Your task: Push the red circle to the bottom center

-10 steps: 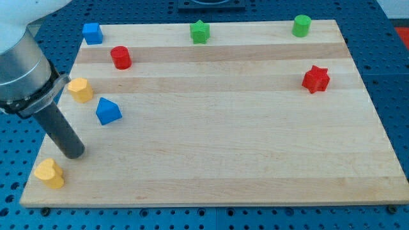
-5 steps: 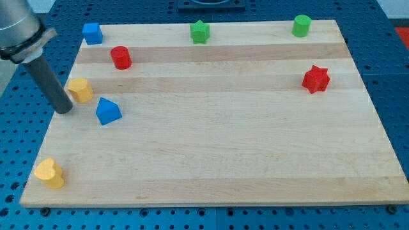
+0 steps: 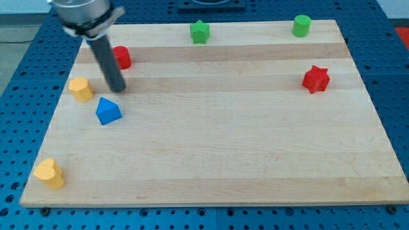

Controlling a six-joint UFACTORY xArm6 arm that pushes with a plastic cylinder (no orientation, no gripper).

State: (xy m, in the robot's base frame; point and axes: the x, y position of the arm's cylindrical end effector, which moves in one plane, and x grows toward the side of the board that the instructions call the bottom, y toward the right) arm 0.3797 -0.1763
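The red circle (image 3: 122, 57) stands on the wooden board (image 3: 217, 134) near the view's top left, partly hidden behind the dark rod. My tip (image 3: 117, 89) rests on the board just below the red circle, a little to the view's right of the yellow block (image 3: 80, 89) and above the blue triangle-like block (image 3: 108, 111). The tip touches none of them that I can tell.
A green star (image 3: 200, 31) and a green cylinder (image 3: 301, 25) stand along the top edge. A red star (image 3: 316, 78) is at the right. A yellow heart-like block (image 3: 49, 173) sits at the bottom left corner. The arm hides the top left corner.
The rod has moved from the board's left edge up and to the right, ending just below the red circle. The blue cube at top left is now hidden. No block has moved.
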